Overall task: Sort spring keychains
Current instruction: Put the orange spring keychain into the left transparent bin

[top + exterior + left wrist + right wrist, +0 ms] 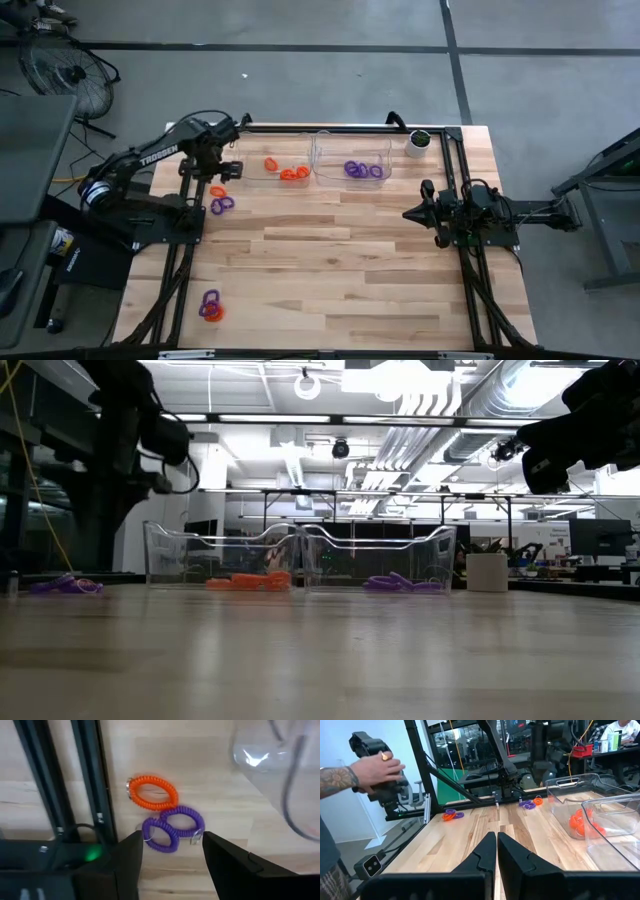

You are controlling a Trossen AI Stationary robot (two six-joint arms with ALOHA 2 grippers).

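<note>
Pincer of the left arm (pixel 170 865) hangs with fingers apart over two purple coiled plastic keychains (pixel 170 827) and an orange one (pixel 152 792) on the wooden desk (pixel 330 260), beside a clear plastic bin (pixel 265 165). Right pincer (pixel 496 852), pressed together, waits at the desk's right edge.

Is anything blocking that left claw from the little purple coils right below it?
Nothing visible does. The left tool hangs open straight above the purple keychains, with bare table between. The orange keychain lies just beyond them, touching, not in the way.
</note>
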